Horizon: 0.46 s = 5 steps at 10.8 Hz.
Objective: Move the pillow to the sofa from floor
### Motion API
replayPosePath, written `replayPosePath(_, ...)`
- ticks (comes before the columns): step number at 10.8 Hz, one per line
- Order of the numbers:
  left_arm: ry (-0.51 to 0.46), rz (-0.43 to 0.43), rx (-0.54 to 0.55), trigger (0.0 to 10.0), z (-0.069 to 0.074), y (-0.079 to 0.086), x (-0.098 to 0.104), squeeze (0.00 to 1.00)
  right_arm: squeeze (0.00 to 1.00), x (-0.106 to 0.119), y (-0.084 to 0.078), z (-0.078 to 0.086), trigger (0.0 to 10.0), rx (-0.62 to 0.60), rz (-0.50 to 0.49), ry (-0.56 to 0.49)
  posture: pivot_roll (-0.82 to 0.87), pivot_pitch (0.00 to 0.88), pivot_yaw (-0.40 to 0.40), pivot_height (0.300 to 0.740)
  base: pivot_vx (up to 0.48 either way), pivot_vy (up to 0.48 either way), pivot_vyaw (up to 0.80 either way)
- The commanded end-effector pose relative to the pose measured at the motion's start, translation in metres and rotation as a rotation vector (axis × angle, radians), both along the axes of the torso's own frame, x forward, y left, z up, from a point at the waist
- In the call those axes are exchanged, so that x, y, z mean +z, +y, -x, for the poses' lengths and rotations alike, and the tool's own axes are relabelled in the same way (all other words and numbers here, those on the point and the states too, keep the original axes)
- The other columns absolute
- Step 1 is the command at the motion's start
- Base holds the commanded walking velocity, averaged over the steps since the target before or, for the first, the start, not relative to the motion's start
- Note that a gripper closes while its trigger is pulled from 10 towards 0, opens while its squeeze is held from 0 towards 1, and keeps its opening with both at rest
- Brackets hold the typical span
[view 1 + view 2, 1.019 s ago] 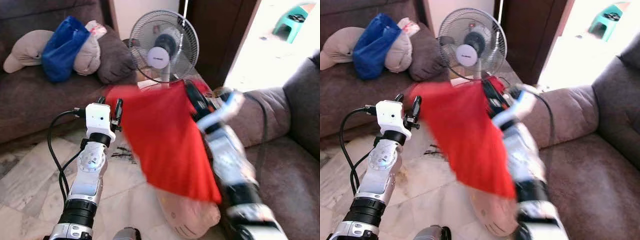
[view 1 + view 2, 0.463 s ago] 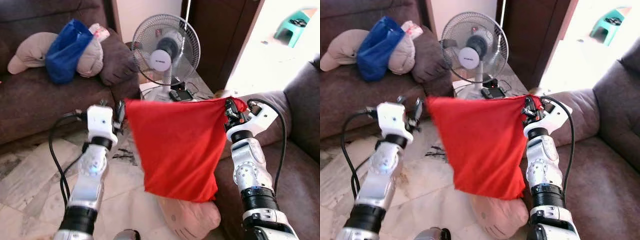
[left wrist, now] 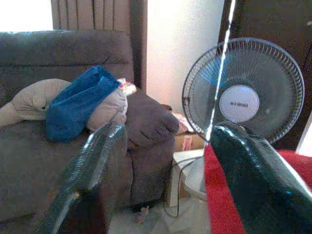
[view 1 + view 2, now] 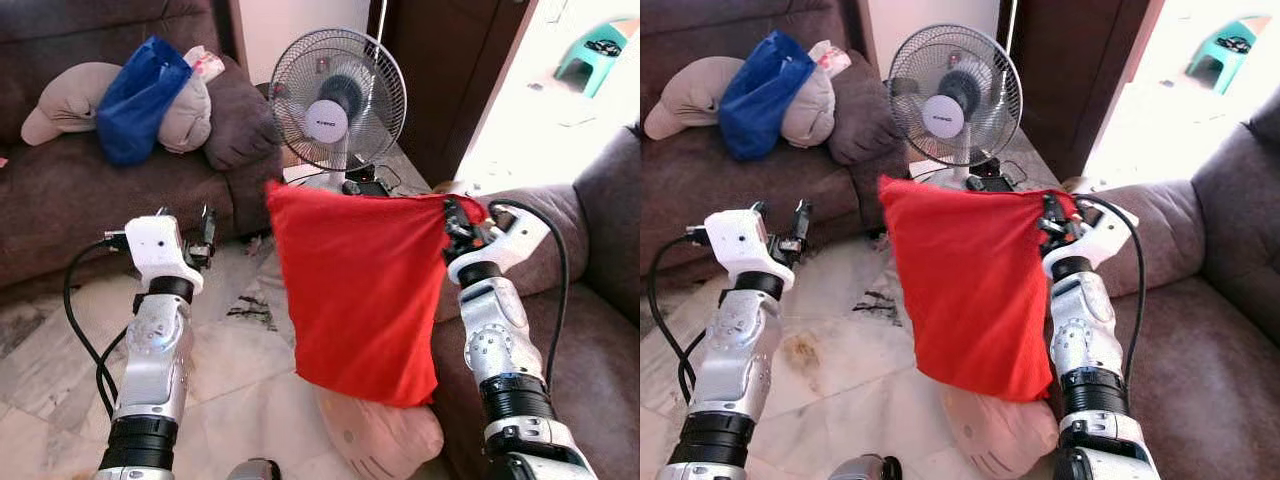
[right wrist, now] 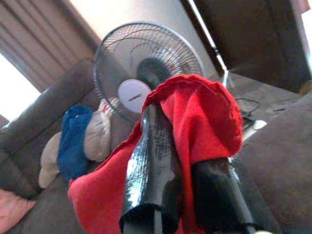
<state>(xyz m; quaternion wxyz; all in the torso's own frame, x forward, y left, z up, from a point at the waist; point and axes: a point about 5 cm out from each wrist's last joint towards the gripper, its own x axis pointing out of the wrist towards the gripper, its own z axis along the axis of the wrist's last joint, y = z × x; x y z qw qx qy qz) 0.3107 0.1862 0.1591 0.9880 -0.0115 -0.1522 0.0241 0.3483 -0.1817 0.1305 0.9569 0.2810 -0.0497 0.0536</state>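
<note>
— Above the floor, where did the red pillow [image 4: 360, 285] hang?
— From the right gripper [image 4: 453, 214], clamped on its top corner, sofa [image 4: 590, 330] just rightward; left gripper [image 4: 207, 228] stood apart, empty.

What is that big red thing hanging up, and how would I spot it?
Look in front of the fan, between the two sofas. The red pillow hangs by one corner from the right end effector; it is the one bright red thing there.
</note>
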Motion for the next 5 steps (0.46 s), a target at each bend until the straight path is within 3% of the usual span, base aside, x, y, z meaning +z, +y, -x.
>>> replayPosePath(1, -0.003, 0.015, 0.015, 10.0, 0.002, 0.003, 0.002, 1.0, 0.0, 0.013, -0.009, -0.002, 10.0, -0.009, 0.019, -0.059, 0.16, 0.002, -0.053, 0.74, 0.0, 0.0, 0.0)
replayPosePath(5, 0.013, 0.035, 0.017, 10.0, 0.006, 0.005, -0.002, 1.0, 0.0, 0.01, -0.024, 0.001, 10.0, -0.038, 0.062, -0.038, 0.15, 0.018, -0.059, 0.74, 0.0, 0.0, 0.0)
